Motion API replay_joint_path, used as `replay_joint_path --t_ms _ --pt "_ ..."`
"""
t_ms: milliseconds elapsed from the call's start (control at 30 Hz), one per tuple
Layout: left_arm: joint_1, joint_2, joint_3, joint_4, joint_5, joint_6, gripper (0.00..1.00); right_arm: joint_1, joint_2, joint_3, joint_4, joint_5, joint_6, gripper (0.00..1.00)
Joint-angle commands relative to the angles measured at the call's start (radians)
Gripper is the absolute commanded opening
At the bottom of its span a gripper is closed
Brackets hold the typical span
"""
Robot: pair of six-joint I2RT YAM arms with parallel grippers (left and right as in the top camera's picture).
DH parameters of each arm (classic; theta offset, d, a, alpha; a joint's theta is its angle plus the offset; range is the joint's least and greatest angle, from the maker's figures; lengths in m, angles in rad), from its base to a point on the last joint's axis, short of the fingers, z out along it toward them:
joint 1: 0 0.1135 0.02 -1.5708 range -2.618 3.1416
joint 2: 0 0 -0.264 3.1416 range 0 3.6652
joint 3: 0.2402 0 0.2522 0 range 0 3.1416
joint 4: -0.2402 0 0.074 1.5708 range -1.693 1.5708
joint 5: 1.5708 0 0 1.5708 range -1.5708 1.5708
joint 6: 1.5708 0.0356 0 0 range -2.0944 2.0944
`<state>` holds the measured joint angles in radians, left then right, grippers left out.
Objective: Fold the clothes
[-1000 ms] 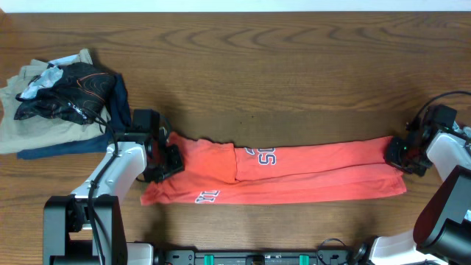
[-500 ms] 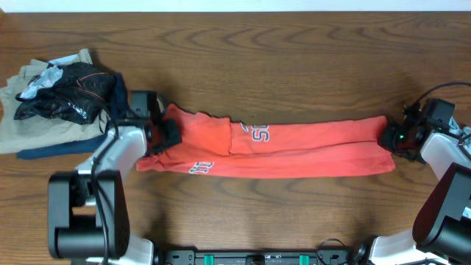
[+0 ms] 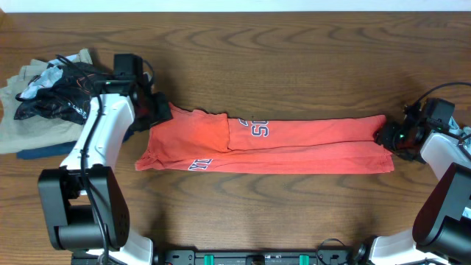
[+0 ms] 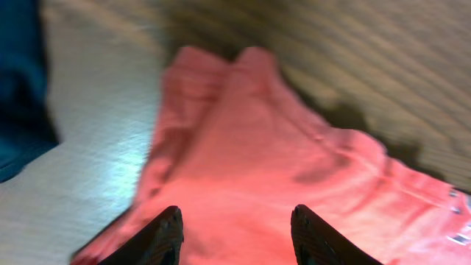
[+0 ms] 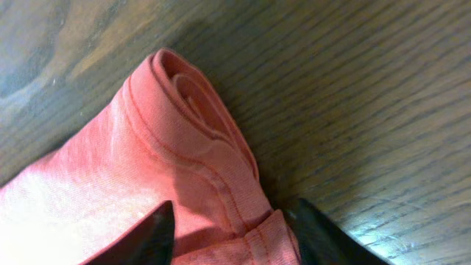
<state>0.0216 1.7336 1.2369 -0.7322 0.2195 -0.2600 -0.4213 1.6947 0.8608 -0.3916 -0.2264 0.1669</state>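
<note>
**Item 1, coral-red T-shirt** (image 3: 309, 143): lies on the wooden table (image 3: 294, 59) as a long, narrow, folded band across the middle of the overhead frame, from centre-left to short of the right edge. White-and-dark lettering (image 3: 259, 130) shows left of centre on the top layer, with more at the lower left hem.

**Item 2, left gripper** (image 3: 157, 110): at the band's upper left corner. In the wrist view (image 4: 237, 224) its fingers stand apart above the flat red cloth and pinch nothing.

**Item 3, right gripper** (image 3: 390, 137): at the band's right end. In the wrist view (image 5: 234, 221) its fingers are spread, with the shirt's rolled, layered edge between them. Contact with the pads cannot be told.

**Item 4, pile of garments** (image 3: 44, 103): beige, black and dark blue, heaped at the upper left, just beside the left arm and apart from the shirt.
</note>
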Motion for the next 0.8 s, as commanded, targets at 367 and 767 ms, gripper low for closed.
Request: replay_joint_path --t_ms 367,767 --pt "-0.333 0.039 0.011 0.169 -0.062 0.103 0.53 0.002 0.007 -0.005 -0.043 -0.014 0.0 0.58" --pt "-0.401 0.195 0.011 0.234 -0.123 0.103 0.53 0.003 0.007 -0.005 -0.046 -0.014 0.0 0.56"
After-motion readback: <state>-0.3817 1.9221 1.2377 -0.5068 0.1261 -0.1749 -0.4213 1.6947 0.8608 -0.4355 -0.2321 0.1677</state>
